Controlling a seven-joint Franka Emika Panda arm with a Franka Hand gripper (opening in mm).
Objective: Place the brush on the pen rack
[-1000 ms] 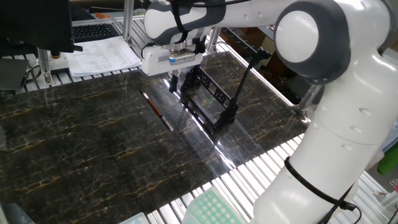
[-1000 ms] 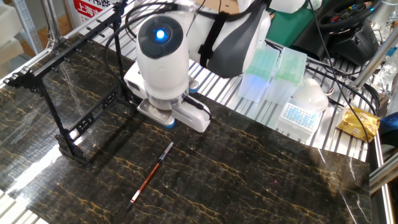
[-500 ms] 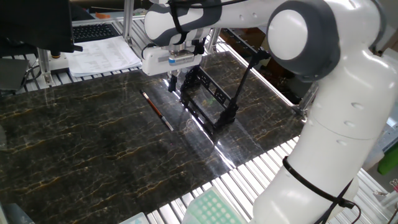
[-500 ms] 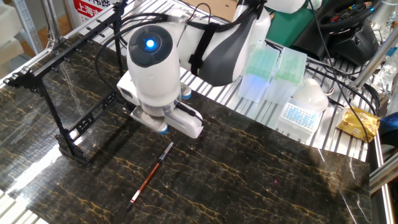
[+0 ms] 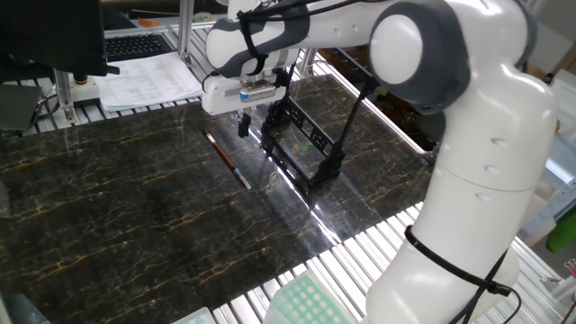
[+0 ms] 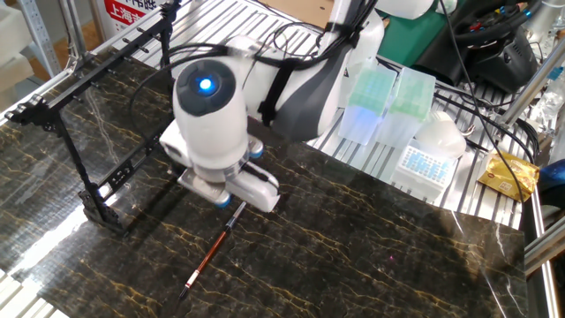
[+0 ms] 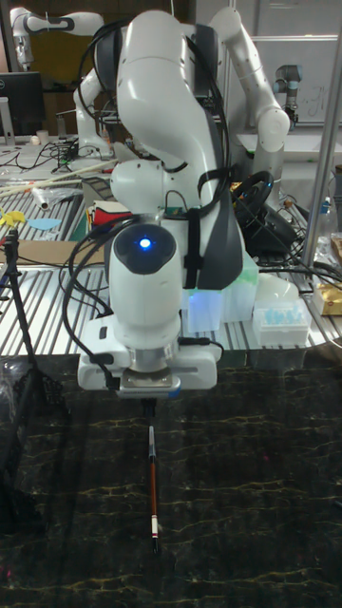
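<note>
We're on the approach: gripper (image 5: 243,123) hangs empty, jaw gap hard to tell, with the brush (image 5: 227,159) flat below it and the pen rack (image 5: 304,135) beside. Next we descend and pinch.

- Your gripper (image 5: 243,124) has dark fingers under a white body, with a blue label strip on its face.
- A blue light glows on the white wrist housing (image 6: 205,86) just above it.
- Just below the gripper, the brush (image 7: 152,489) shows a dark shaft, a reddish-brown section and a pale tip (thin, so shades blur).
- Beside the gripper, the pen rack (image 5: 306,144) is black all over.
- Under the gripper, the table (image 5: 117,225) is black marble with golden-brown veining and white glare streaks.
</note>
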